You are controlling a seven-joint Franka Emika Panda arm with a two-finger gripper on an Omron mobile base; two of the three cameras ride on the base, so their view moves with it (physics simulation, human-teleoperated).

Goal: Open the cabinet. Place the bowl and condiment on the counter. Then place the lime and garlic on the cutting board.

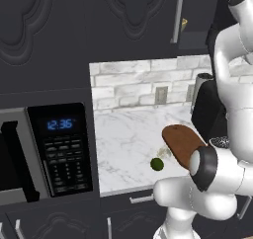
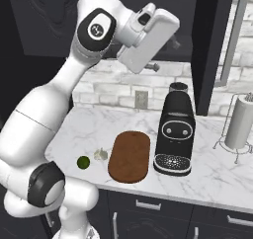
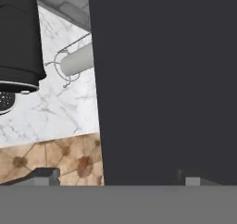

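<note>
Left base view: lime (image 1: pixel 157 164) and garlic (image 1: pixel 165 152) lie on the worktop (image 1: pixel 123 144), near-left of the cutting board (image 1: pixel 182 144); both light, prone to roll.

Right base view: coffee machine (image 2: pixel 175 134) stands right of the board.

Hand view: pincer (image 3: pixel 118 176) released before the cabinet (image 3: pixel 166 79) door, already open.

Microwave (image 1: pixel 57 149), coffee machine (image 2: pixel 174 134), paper towels (image 2: pixel 241 122)

Counter (image 1: pixel 123 144): white marble, bearing a brown cutting board (image 1: pixel 182 143), a lime (image 1: pixel 157 164) just off its left side, a garlic (image 1: pixel 164 152) between them. Microwave (image 1: pixel 47 151) at left. Dark cabinet (image 1: pixel 99 20) above.
</note>
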